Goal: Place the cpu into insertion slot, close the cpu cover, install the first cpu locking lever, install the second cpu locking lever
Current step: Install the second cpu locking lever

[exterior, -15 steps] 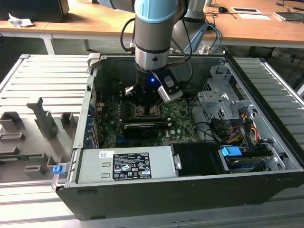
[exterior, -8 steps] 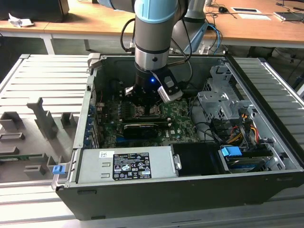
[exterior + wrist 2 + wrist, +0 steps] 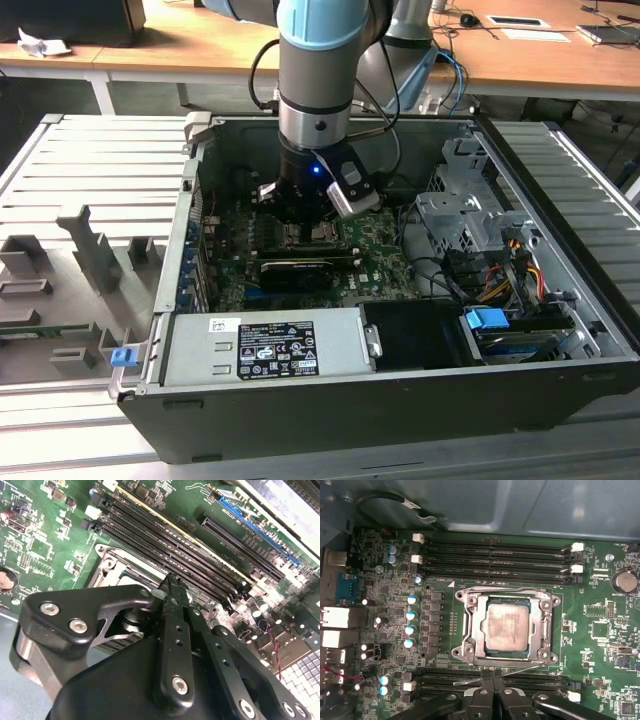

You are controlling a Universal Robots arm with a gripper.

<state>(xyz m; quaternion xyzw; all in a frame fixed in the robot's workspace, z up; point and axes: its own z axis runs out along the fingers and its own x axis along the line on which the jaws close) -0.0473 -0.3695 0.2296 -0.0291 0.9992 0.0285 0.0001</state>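
In the first wrist view the pale silvery cpu (image 3: 507, 627) lies flat in the insertion slot (image 3: 506, 656). The silver cpu cover (image 3: 470, 625) is folded down around it. One thin wire locking lever (image 3: 505, 588) runs along one side of the socket. A second lever (image 3: 530, 667) slants along the opposite side and passes right at my fingertips. My gripper (image 3: 493, 676) is shut there, its black fingers (image 3: 172, 630) pressed together, and whether they pinch the wire is hidden. In the exterior view the gripper (image 3: 312, 222) hangs low over the socket (image 3: 318, 236) inside the computer case.
Long black memory slots (image 3: 495, 555) flank the socket on both sides (image 3: 535, 682). Blue-topped capacitors (image 3: 411, 615) stand beside it. A long black card (image 3: 300, 270), the power supply box (image 3: 265, 345), a metal drive cage (image 3: 460, 215) and cables (image 3: 500, 280) crowd the case.
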